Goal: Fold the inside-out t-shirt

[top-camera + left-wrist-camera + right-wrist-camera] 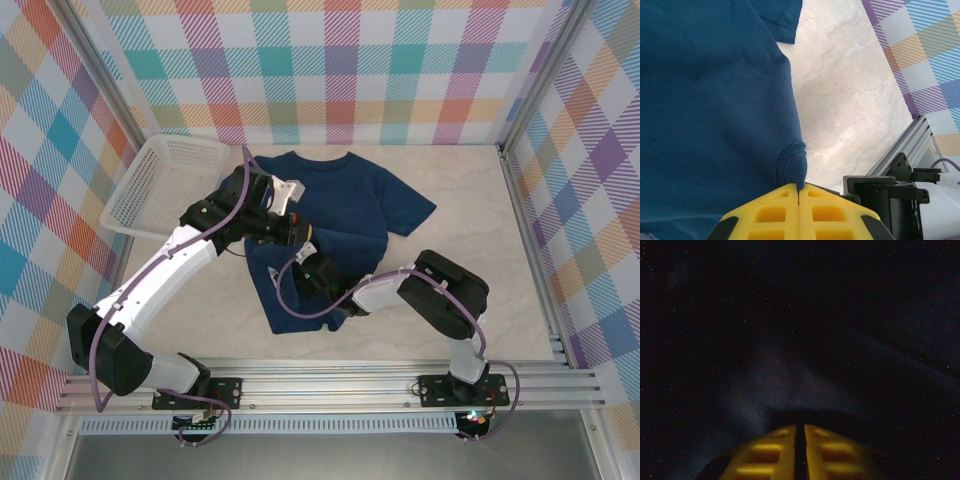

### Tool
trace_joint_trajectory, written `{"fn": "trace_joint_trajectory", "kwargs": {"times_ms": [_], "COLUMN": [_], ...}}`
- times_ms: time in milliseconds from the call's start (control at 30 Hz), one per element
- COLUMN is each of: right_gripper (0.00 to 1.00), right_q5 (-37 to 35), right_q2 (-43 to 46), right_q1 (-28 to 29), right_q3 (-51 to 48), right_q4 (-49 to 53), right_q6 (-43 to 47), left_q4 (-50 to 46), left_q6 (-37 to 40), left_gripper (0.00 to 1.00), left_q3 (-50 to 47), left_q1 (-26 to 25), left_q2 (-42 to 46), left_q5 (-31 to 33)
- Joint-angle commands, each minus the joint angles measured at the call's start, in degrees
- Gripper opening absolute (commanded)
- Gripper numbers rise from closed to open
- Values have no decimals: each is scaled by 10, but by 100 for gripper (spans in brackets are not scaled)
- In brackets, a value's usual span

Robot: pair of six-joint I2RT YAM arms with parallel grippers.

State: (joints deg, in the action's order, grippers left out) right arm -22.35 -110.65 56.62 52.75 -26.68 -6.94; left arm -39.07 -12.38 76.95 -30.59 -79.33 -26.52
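left gripper point(798, 189) clenched on the t-shirt point(715, 100) hem beside bare table point(850, 100), right gripper point(799, 427) beneath it too dark to tell.

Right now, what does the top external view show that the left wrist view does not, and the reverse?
From above you get the whole layout: the white basket at the rear left, and the left arm and right arm both reaching onto the t-shirt, which lies mostly spread out. The left wrist view gives the close detail: the left end effector is shut on a bunched bit of hem. Both share the navy t-shirt, the marble table and the plaid wall.
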Motion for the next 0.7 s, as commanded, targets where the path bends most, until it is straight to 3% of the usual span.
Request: {"fn": "trace_joint_trajectory", "kwargs": {"times_ms": [0,167,333,500,667], "right_gripper": [13,13,14,18,20], "right_q5": [-1,-30,-48,11,37], "right_q2": [-9,-3,-20,-26,-57], "right_q1": [-28,-74,-83,-90,-88], "right_q3": [25,20,33,26,91], "right_q4": [21,7,10,-30,29], "right_q6": [-56,-90,-69,-60,-56], "left_q4": [-14,-16,9,8,47], "left_q6": [8,6,-9,3,-27], "left_gripper": [0,0,0,0,0], "left_q3": [8,9,20,30,31], "left_q1": [8,8,8,8,5], "left_q2": [23,44,59,64,62], "left_q5": [-8,17,-8,-14,-62]}}
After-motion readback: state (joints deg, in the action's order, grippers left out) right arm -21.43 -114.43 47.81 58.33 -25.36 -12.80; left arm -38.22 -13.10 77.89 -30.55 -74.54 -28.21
